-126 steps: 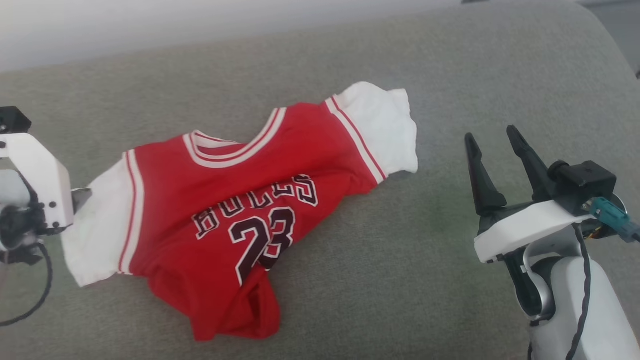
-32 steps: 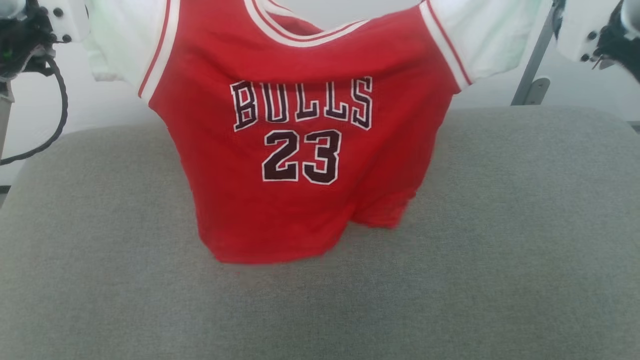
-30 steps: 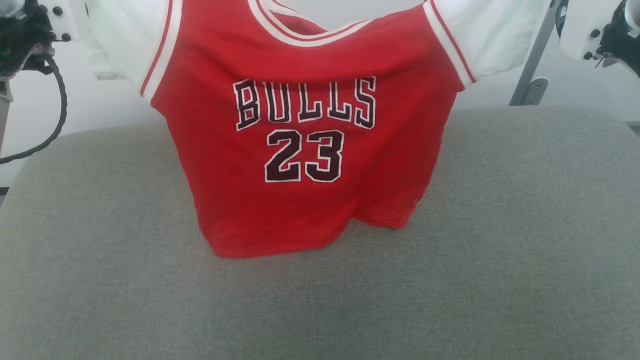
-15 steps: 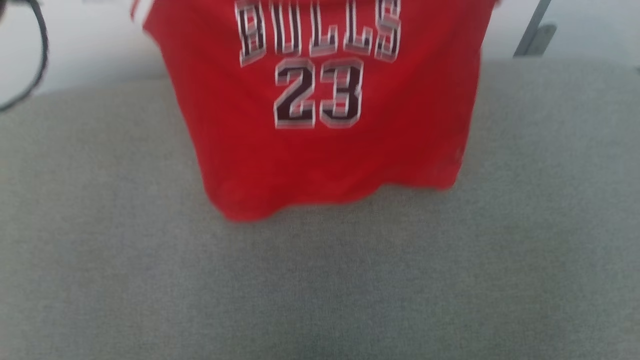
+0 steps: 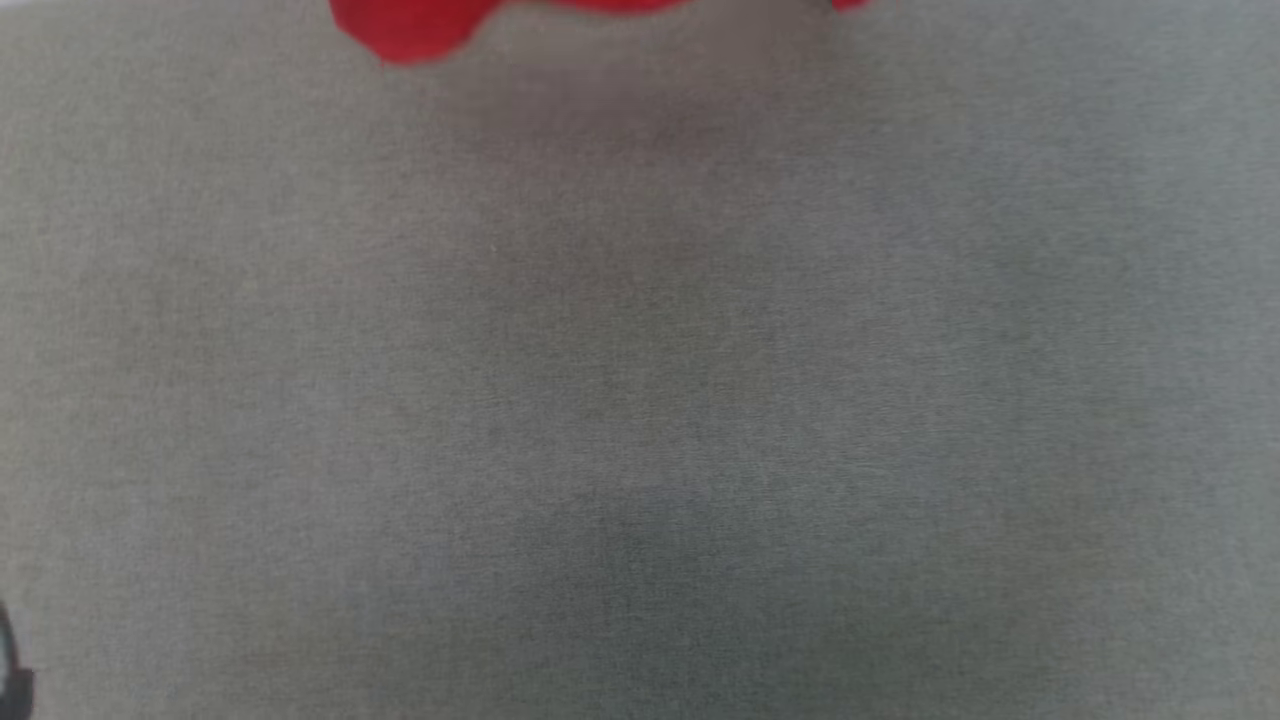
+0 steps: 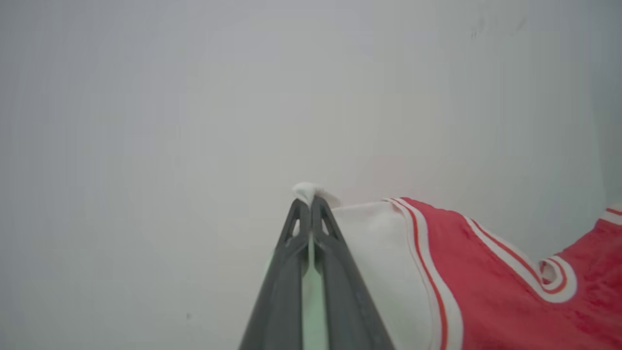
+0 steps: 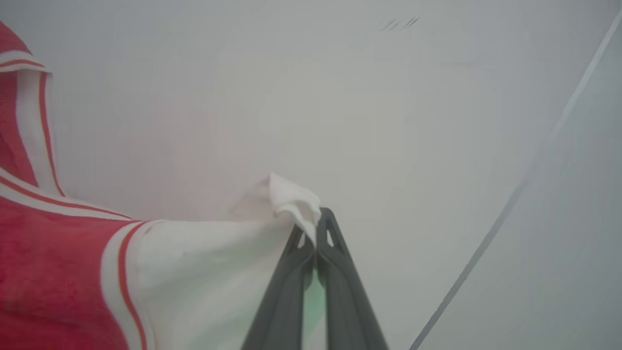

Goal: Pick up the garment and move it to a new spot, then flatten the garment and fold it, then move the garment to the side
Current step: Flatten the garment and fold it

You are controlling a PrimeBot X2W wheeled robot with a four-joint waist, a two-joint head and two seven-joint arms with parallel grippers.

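Note:
The garment is a red jersey with white sleeves and striped trim, held up in the air by both sleeves. In the left wrist view my left gripper [image 6: 309, 203] is shut on the edge of one white sleeve, with the garment [image 6: 491, 291] hanging away to the right. In the right wrist view my right gripper [image 7: 315, 218] is shut on the tip of the other white sleeve, the garment [image 7: 58, 272] spreading to the left. In the head view just the red hem of the garment [image 5: 410, 28] shows at the top edge, above the grey cushion [image 5: 640, 400].
The grey fabric cushion spreads across the head view. A pale wall stands behind both grippers in the wrist views. A thin grey pole [image 7: 510, 209] slants across the right of the right wrist view. A dark cable [image 5: 12, 670] peeks in at the head view's lower left.
The head camera has tilted down, so the jersey has slid up to the top edge of the picture. Both grippers stay shut on the sleeves.

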